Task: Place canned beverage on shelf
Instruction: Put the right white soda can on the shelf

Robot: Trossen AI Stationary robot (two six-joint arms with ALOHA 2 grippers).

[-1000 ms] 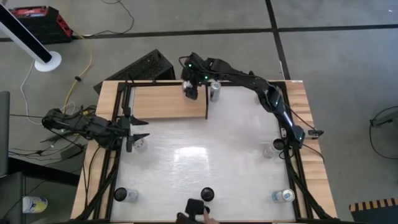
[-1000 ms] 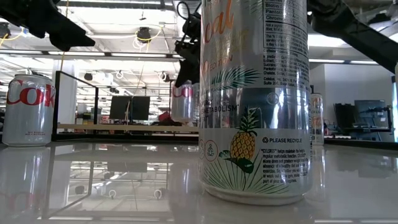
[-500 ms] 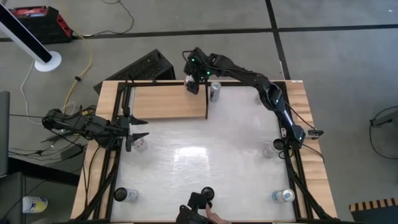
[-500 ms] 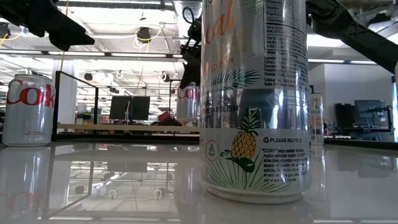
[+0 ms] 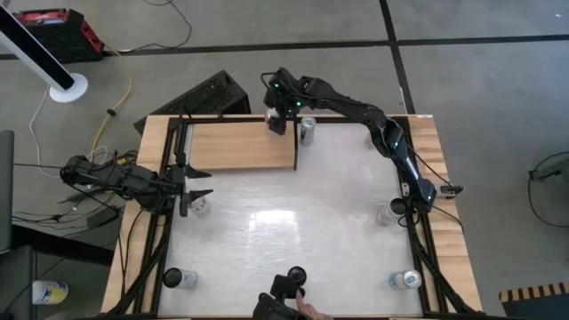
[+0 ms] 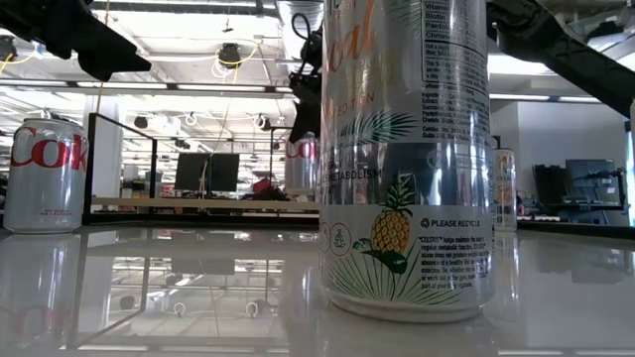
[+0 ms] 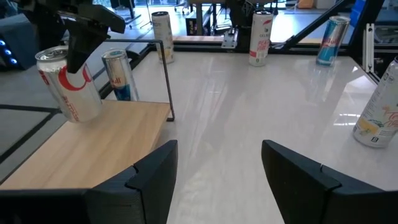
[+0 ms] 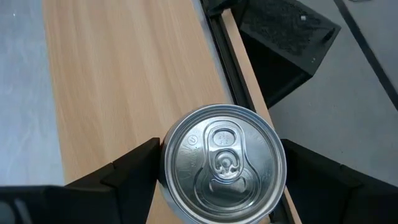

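Right claw (image 8: 219,163) clamped on silver can (image 8: 222,162), tilted over shelf (image 8: 118,81) far corner

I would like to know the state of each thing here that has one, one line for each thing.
Right gripper: shut on the silver can.
Silver can: held, tilted, over the far end of the shelf.
Shelf: flat, bare wood.
Left gripper: open, empty.
Blue can: upright beside the shelf.
Pineapple can: upright.

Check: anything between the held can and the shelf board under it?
Nothing visible. The right gripper holds the can over the shelf, at its far right corner by the back rail; the wood beneath looks bare.
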